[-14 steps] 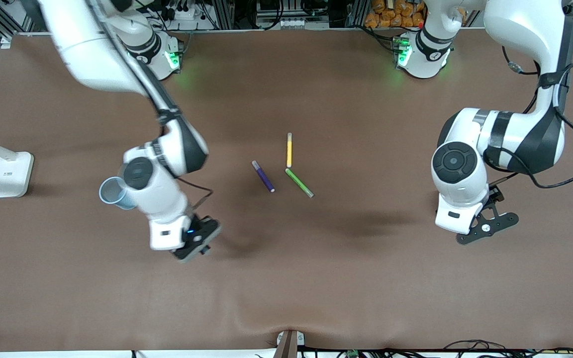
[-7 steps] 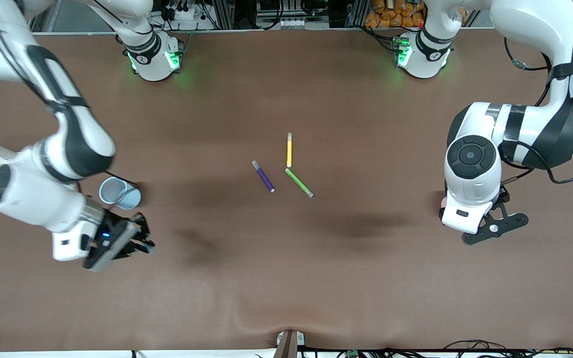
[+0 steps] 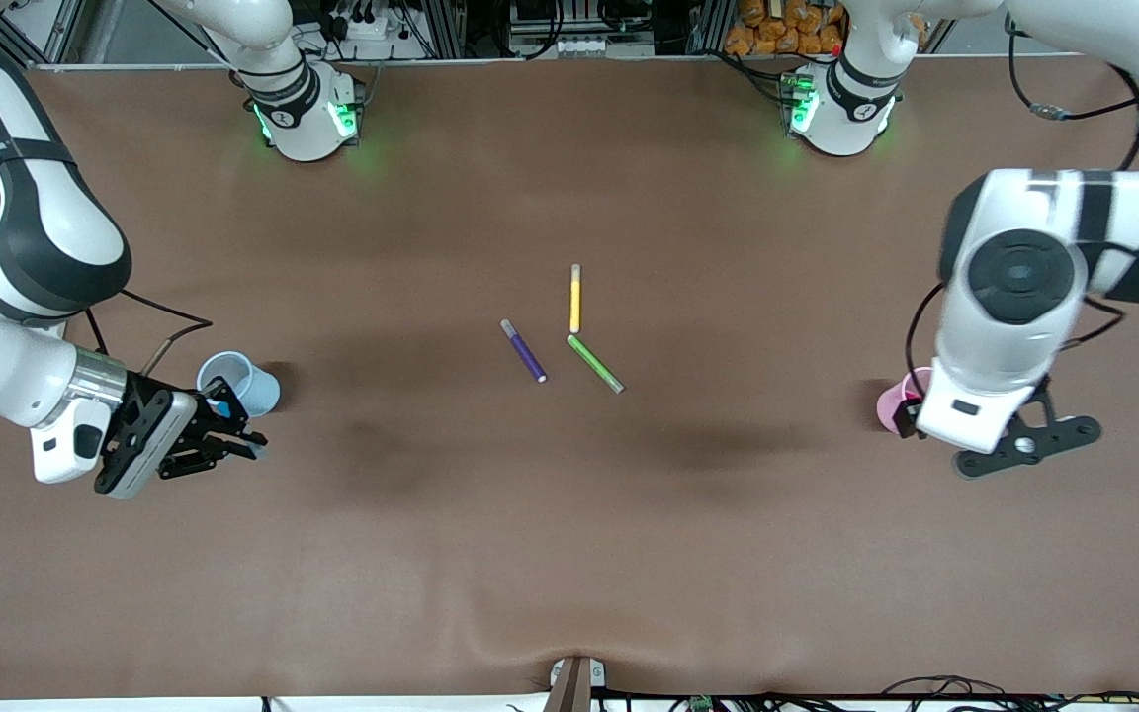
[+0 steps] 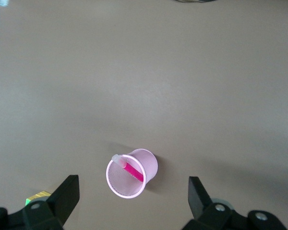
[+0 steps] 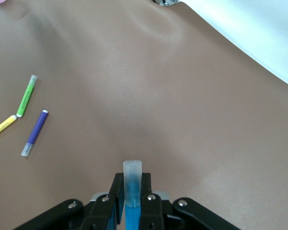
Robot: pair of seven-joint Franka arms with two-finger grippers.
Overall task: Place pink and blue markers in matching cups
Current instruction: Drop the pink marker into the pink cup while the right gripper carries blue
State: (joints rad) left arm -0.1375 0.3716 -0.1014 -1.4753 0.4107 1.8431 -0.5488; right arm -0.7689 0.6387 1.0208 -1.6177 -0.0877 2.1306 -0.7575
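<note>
I see my right gripper clamping the blue marker beside the blue cup — left gripper spread wide over the pink cup, pink marker inside.

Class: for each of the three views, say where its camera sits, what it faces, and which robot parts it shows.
Front view: high across the table, facing both bases; both arms show.
Left wrist view: above the pink cup holding the pink marker; open left tool.
Right wrist view: along the shut right tool gripping the blue marker.
Front and right wrist views share the purple marker.

Pink marker in pink cup; blue marker, light blue cup
</note>
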